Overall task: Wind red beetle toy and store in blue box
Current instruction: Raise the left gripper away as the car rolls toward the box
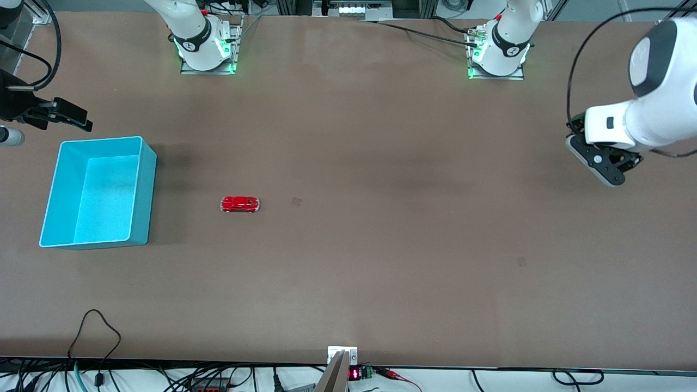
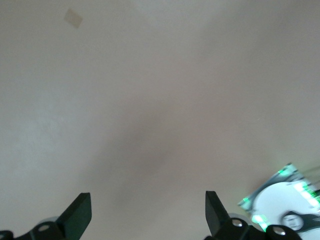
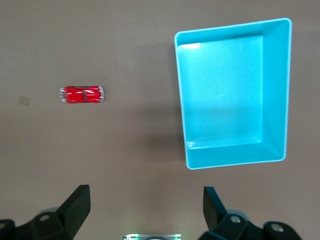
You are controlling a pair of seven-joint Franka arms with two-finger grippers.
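Observation:
The red beetle toy [image 1: 239, 204] rests on its wheels on the brown table, about mid-depth, beside the blue box [image 1: 103, 196] toward the left arm's end. The box stands upright near the right arm's end, and nothing shows inside it. My right gripper [image 1: 76, 117] hangs open in the air by the box's corner farthest from the front camera. Its wrist view shows its open fingers [image 3: 146, 205], the toy [image 3: 82, 94] and the box [image 3: 222, 90]. My left gripper [image 1: 601, 163] moves open above the table at the left arm's end. Its wrist view [image 2: 148, 210] shows the table and part of an arm base.
Two small square marks [image 1: 297, 201] [image 1: 521, 262] lie flat on the table. The arm bases [image 1: 207, 51] [image 1: 496, 54] stand along the edge farthest from the front camera. Cables [image 1: 98, 337] and a small device [image 1: 342, 356] sit at the nearest edge.

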